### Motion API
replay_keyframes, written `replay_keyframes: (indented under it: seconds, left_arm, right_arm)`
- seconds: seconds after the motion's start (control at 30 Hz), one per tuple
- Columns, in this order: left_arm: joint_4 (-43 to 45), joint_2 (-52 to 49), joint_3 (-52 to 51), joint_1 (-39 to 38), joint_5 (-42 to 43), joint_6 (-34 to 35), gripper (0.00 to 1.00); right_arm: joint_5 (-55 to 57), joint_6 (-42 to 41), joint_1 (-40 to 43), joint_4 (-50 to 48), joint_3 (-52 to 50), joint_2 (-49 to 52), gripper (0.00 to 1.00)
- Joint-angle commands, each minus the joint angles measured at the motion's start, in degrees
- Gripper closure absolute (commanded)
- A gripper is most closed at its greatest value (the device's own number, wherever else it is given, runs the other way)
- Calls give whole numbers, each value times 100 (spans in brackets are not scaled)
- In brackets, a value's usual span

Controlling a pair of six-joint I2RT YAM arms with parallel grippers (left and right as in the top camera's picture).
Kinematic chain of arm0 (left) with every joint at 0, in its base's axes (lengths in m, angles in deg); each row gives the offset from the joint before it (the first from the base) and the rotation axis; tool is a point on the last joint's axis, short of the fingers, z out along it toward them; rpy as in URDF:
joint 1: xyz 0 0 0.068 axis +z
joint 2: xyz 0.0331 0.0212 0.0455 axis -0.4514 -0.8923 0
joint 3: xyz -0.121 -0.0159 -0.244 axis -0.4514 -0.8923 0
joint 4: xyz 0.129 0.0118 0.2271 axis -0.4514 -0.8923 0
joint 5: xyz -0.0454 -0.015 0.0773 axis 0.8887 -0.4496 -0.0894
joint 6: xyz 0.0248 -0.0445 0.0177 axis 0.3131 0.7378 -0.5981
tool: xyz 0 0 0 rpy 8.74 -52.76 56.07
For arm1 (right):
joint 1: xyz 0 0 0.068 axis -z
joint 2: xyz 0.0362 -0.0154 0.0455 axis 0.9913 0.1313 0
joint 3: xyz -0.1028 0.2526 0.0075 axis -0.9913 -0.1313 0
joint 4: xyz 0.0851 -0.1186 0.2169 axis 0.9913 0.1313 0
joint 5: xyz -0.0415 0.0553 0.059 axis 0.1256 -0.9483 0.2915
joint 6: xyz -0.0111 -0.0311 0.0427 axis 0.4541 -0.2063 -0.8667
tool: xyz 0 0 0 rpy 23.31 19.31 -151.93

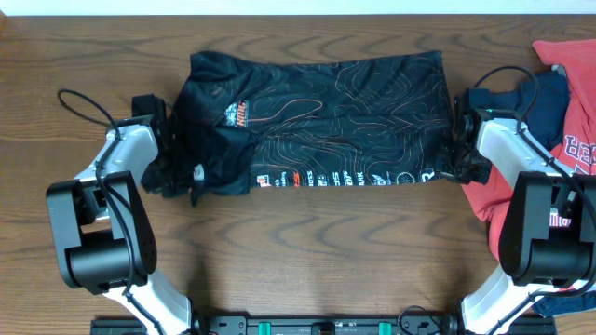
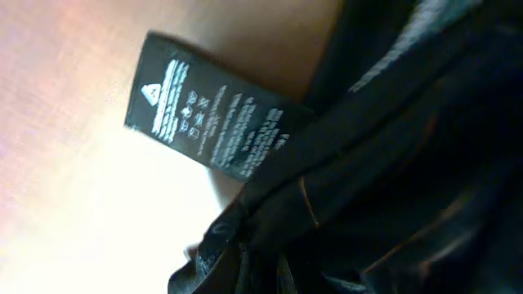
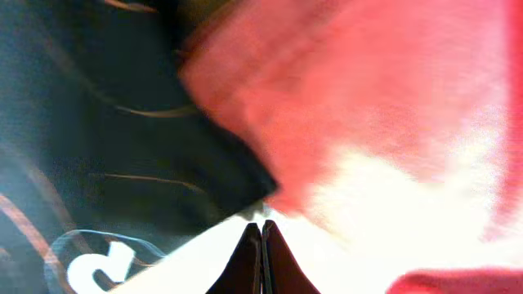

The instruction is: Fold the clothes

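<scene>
The black jersey (image 1: 326,121) with orange contour lines and white lettering lies across the middle of the table, its left part bunched up. My left gripper (image 1: 175,175) sits in the bunched left edge. In the left wrist view black fabric (image 2: 392,163) covers the jaws and a care label (image 2: 214,118) hangs out, so the gripper looks shut on the jersey. My right gripper (image 1: 456,154) is at the jersey's right edge. Its fingers (image 3: 261,227) are shut, with the jersey's corner (image 3: 245,196) at their tips. The red T-shirt (image 1: 568,65) and the navy T-shirt (image 1: 545,102) lie at the right.
The red T-shirt also shows close behind my right gripper (image 3: 368,90). The wooden table (image 1: 317,251) shows in front of the jersey. A loose cable (image 1: 84,104) loops by the left arm.
</scene>
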Motion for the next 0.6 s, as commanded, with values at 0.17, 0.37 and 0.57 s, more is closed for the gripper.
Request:
replay_keyframes:
  seconds: [0.17,0.37,0.57]
  left_arm:
    - [-282,-205,-48,393,-321,195,84]
    - [-317,330,289,387,-323,131,72]
    - [-579,1198,376,293,557,131,57]
  right_arm:
    - [337,-177,157,90,-20,17,99]
    - [199,-160,155,129,-20,17,99]
    - [195,-162,155,144,-20,17,99]
